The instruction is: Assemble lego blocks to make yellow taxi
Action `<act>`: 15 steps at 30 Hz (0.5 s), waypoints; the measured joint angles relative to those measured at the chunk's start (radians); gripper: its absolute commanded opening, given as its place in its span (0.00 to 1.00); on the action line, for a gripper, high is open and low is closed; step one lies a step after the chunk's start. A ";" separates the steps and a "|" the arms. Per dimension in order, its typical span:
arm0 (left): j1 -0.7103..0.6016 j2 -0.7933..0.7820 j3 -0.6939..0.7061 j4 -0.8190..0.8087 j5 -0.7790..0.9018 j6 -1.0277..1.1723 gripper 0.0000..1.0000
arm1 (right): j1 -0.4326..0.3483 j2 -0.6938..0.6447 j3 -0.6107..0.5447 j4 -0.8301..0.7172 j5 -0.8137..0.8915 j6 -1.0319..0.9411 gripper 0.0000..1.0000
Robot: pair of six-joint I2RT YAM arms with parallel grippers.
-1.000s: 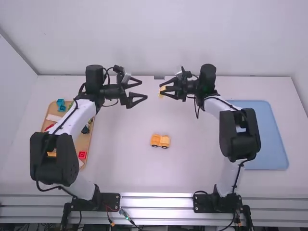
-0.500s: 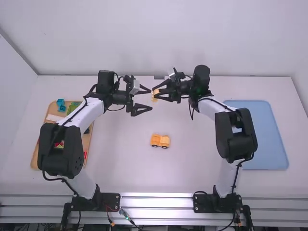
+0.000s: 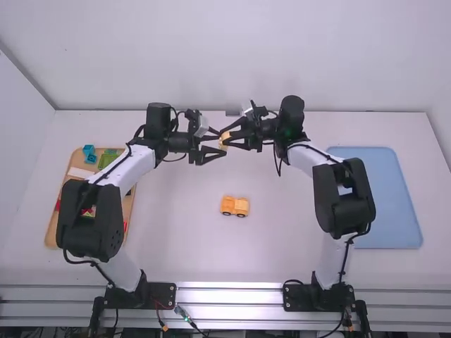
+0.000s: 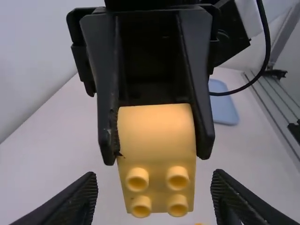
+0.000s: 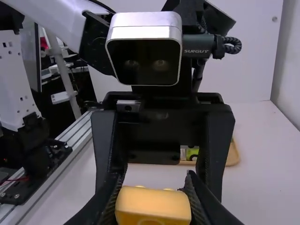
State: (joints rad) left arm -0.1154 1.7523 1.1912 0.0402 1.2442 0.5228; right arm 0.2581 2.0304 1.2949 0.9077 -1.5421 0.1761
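Yellow block (image 4: 157,136): sits clamped in the right gripper (image 3: 225,139). Shows a smooth, curved face and four round studs, pointing toward the left gripper (image 3: 220,142), between whose parted fingers it barely starts.

Yellow-orange toy car (image 3: 235,205): stands upright, lower than both grippers and well apart, on the near side. Shows blocky bodywork and two dark wheels.Yellow block (image 4: 157,136): sits clamped in the right gripper (image 3: 225,139). Shows a smooth, curved face and four round studs, all pointing toward the left gripper (image 3: 220,142), close by.

Yellow-orange toy car (image 3: 235,205): stands upright, lower than both grippers and well apart, on the near side. Shows blocky bodywork and two dark wheels.

This place looks to be a robotics laboratory, or a similar test station. Two jointed robot arms, the left arm (image 3: 120,172) and the right arm (image 3: 347,201), with white links and black joints, stand at ribbed, silver-coloured metal rails (image 3: 229,296) along the edge of a smooth white desk (image 3: 176,246). Plain white walls (image 3: 225,56) enclose the desk. Thin loose cables (image 3: 190,321) lie near the bases, and in the right wrist view a grey metal post (image 5: 65,75) rises beyond the rails.
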 measured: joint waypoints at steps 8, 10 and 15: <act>0.000 0.000 0.000 0.010 0.013 -0.023 0.52 | 0.004 0.000 0.000 0.000 0.001 -0.022 0.09; -0.002 0.000 0.000 0.011 0.013 -0.027 0.45 | 0.004 0.000 0.000 0.000 0.002 -0.024 0.09; -0.002 0.000 0.000 0.010 0.019 -0.034 0.25 | 0.009 0.000 0.000 0.000 0.001 -0.028 0.10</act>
State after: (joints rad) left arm -0.1173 1.7523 1.1912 0.0502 1.2636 0.4885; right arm 0.2668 2.0304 1.2949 0.9081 -1.5410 0.1478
